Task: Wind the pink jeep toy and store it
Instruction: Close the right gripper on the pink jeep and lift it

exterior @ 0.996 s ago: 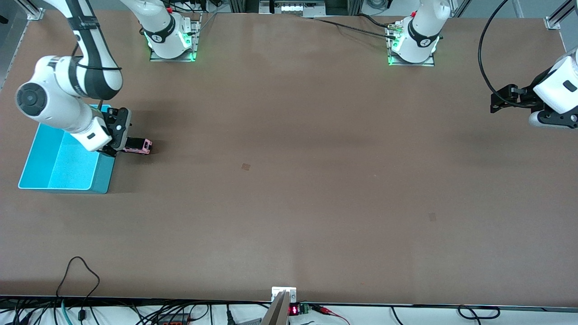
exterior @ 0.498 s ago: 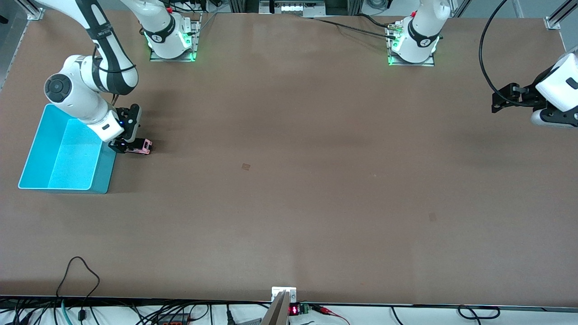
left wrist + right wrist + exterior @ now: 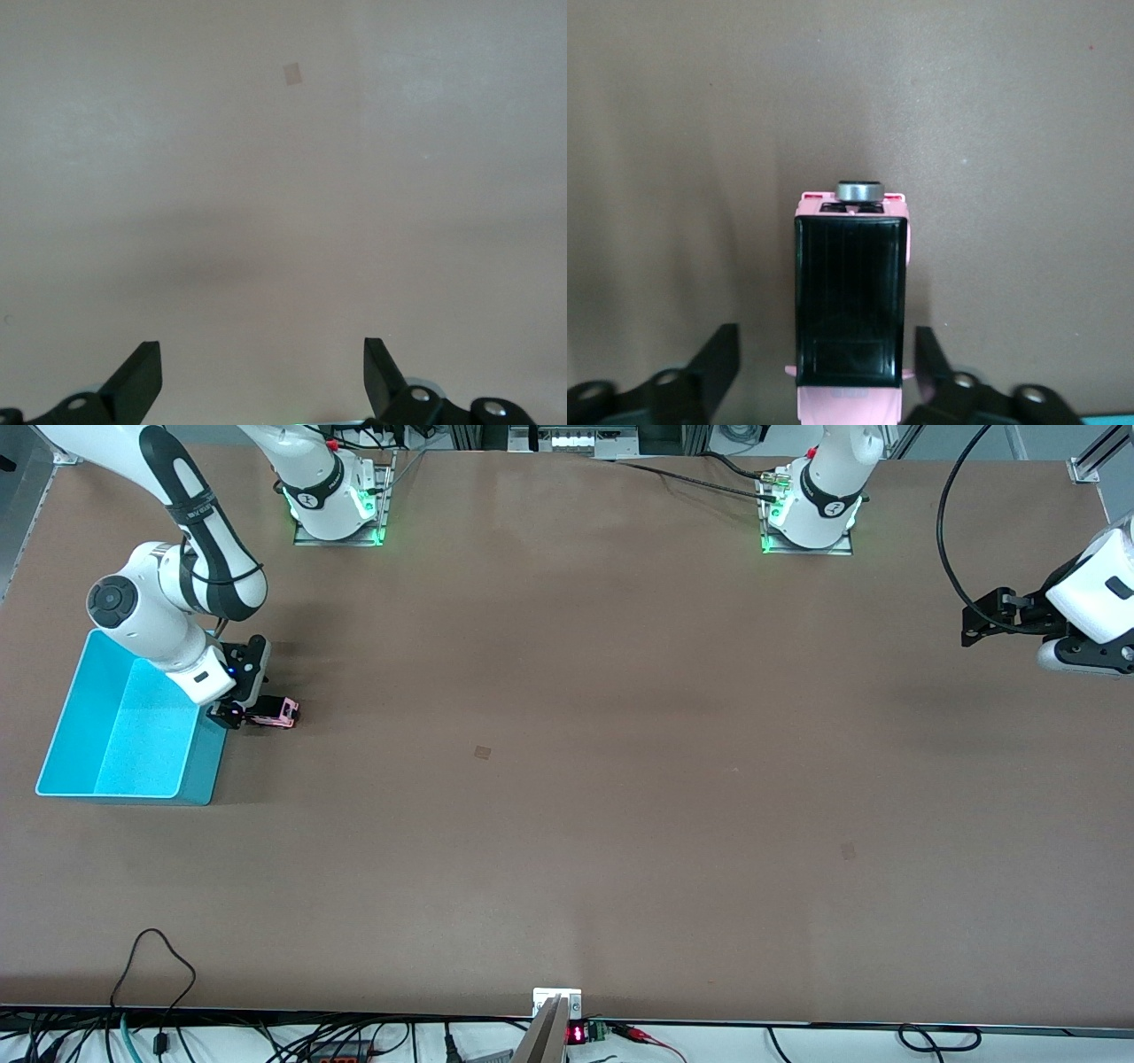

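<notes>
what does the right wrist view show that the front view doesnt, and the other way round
Only the right wrist view: the jeep's black roof panel close up, with a gap between it and each finger of the right gripper. Only the front view: most of the cyan bin beside the jeep, and the left gripper waiting over the left arm's end of the table. Both: the jeep on the table, the right gripper at its front.

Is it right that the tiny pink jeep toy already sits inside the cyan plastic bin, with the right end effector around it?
Not quite. The tiny pink jeep toy stands on the brown table beside the cyan plastic bin, not in it, as the front view shows. The right end effector does straddle it, fingers either side.
</notes>
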